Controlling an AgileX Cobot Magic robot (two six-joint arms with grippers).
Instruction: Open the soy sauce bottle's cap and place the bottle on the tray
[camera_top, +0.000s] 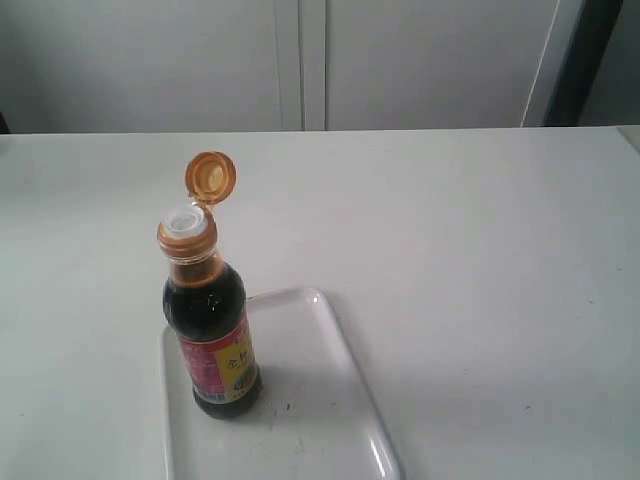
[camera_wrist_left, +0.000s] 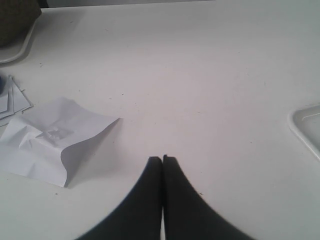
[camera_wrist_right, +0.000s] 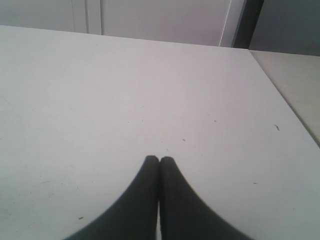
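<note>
left gripper (camera_wrist_left: 162, 159) clenched, fingertips pressed together on nothing, held well above bare table (camera_wrist_left: 200, 75). right gripper (camera_wrist_right: 159, 160) clenched the same way, empty, also well above the table top. neither seen in the exterior view, so both parked clear of the tray (camera_top: 340, 400) and well apart from the bottle.

beside the left gripper, a crumpled sheet of white paper (camera_wrist_left: 55, 140) lying on the table, with more paper scraps (camera_wrist_left: 10, 100) just past it; a corner of the tray showing at the far edge of that wrist view. a pale rounded rim with something dark on it in another corner, too cropped to name.

on the tray, near its back left corner: the soy sauce bottle (camera_top: 212, 340), upright, base inside the rim. the cap (camera_top: 211, 178) flipped open and back on its hinge, white spout exposed.

judged from this: both steps look done, cap open and bottle seated on the tray. nothing left to grasp. next move, if any, calls only for keeping both arms away from the bottle, since a tall narrow bottle with an open spout tips and spills easily if nudged.
</note>
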